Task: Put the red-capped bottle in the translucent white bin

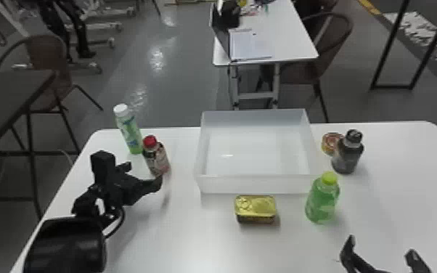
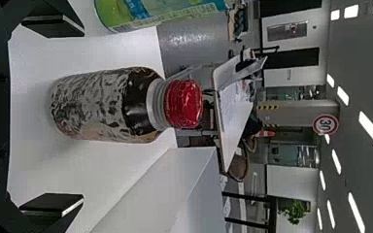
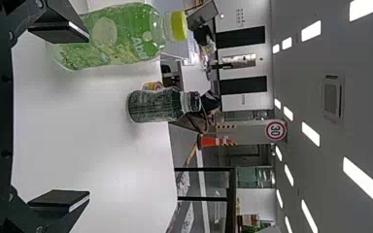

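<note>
The red-capped bottle (image 1: 157, 159) stands upright on the table's left part, left of the translucent white bin (image 1: 254, 184), which is empty. Just on the near side of the bottle is my left gripper (image 1: 145, 173), open. In the left wrist view, the red-capped bottle (image 2: 107, 105) lies across the space ahead of my left gripper (image 2: 53, 116), its fingers wide apart and not touching it; a corner of the bin (image 2: 175, 189) is beside it. My right gripper (image 1: 381, 248) is at the head view's bottom right edge, and in the right wrist view my right gripper (image 3: 60, 116) is open and holds nothing.
A white-capped green bottle (image 1: 130, 130) stands just behind the red-capped one. A gold tin (image 1: 255, 208) sits before the bin. To the bin's right are a yellow-capped green bottle (image 1: 323, 199), a dark bottle (image 1: 347, 154) and a round can (image 1: 330, 142).
</note>
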Tool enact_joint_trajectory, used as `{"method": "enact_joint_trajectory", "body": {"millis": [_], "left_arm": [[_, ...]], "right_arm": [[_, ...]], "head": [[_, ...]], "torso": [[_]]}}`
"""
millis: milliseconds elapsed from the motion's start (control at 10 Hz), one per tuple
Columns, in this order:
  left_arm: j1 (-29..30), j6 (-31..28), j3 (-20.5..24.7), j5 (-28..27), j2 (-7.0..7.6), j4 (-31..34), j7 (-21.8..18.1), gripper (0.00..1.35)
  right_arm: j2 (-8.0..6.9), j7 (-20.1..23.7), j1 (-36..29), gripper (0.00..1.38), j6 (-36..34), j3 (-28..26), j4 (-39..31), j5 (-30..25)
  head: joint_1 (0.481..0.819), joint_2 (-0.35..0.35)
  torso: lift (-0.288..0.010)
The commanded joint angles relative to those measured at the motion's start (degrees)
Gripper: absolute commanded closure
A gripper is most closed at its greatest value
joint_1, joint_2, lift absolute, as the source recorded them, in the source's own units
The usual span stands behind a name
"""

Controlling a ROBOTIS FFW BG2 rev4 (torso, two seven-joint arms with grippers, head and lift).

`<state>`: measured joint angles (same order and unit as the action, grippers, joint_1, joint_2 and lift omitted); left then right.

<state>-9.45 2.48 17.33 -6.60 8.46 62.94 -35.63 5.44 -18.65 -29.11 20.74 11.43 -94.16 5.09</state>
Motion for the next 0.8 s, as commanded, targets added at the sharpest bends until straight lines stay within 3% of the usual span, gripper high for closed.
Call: {"method": "enact_joint_trajectory", "body": {"millis": [0,200,500,700], "left_arm": [[-3.8,0.9,-1.1,-1.3,1.47,-5.1,-0.1,0.10],[-8.1,3.6,-1.9,-2.3,2.79,-11.8,-0.1,0.07],[-12.4,5.9,-4.3,-1.8,3.67,-19.2,-0.4,0.09],[-13.4,6.7,-4.5,-2.4,3.23,-21.2,-0.4,0.17]], "right_arm": [[0.01,0.2,0.1,0.15,0.0,0.0,0.1,0.2],[0.01,0.4,0.2,0.15,0.0,0.0,0.2,0.4],[0.01,0.9,0.5,0.15,0.1,0.0,0.5,0.6],[-0.08,1.0,0.6,0.15,0.1,0.0,0.6,0.7]], "head": [[0.695,0.139],[0.695,0.142],[0.695,0.142],[0.695,0.128]], "torso": [[-0.076],[-0.076],[-0.076],[-0.076]]}}
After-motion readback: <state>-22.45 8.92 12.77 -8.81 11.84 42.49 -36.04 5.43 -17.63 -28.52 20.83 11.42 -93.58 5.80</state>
